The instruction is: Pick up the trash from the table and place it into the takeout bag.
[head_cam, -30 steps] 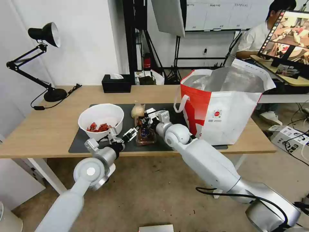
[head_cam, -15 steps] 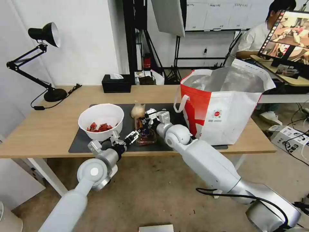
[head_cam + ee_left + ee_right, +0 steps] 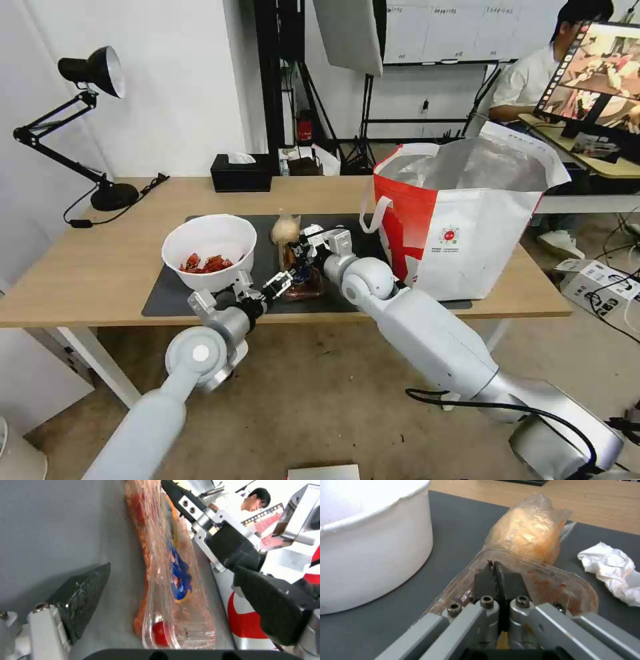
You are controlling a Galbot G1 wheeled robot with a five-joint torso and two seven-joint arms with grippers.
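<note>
Right end effector (image 3: 495, 566) pinching clear tray (image 3: 553, 585), left end effector (image 3: 173, 597) spread, tray partly hidden.

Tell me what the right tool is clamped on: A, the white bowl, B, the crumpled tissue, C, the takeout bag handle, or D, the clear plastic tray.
D: in the right wrist view the right tool is pinched shut on the wall of the clear plastic tray, with the white bowl and tissue lying apart from it.

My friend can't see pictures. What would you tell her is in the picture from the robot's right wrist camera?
The right gripper is pinched shut on the rim of a clear plastic tray smeared with food, on a dark grey mat. A knotted bag of beige stuff sits just behind the tray, beside a white bowl and a crumpled tissue.
</note>
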